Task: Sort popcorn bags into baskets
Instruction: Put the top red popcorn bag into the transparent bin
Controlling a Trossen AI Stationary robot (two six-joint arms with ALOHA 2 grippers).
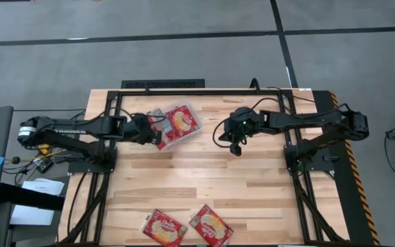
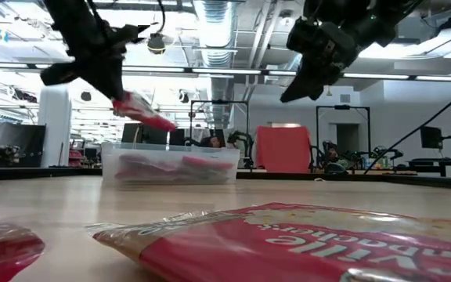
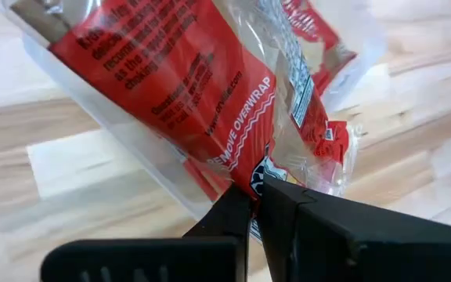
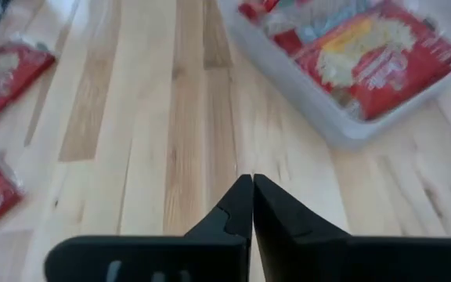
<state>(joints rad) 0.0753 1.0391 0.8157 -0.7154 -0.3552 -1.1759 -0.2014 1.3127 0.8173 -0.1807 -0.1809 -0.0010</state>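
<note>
— Where's the left gripper (image 1: 158, 137)?

— Raised off the table (image 1: 204, 182) at the tray's (image 1: 196, 130) left edge. Its fingers are pinched tight on the end of a red bag (image 2: 143, 112). In the low view that bag hangs tilted in the air above the tray (image 2: 171, 166), clear of the rim. The left wrist view shows the fingertips (image 3: 249, 205) clamped on the bag's (image 3: 186, 86) lower edge, with the tray wall right behind it.

— What's in the tray?

— Red bags, one face-up on top showing its popcorn picture (image 1: 182, 120). How many lie under it I can't tell; the clear wall blurs them together.

— And the right gripper (image 1: 236, 148)?

— It hangs in the air to the right of the tray, well apart from it. Its fingers meet with nothing between them; the right wrist view has the fingertips (image 4: 250, 205) touching over bare wood, the tray (image 4: 343, 125) off ahead.

— Any bags left on the table?

— Two at the front edge, side by side and just apart: one (image 1: 163, 227) on the left, one (image 1: 211, 225) on the right, both popcorn side up. The low view looks straight over the nearest one (image 2: 288, 239).
</note>
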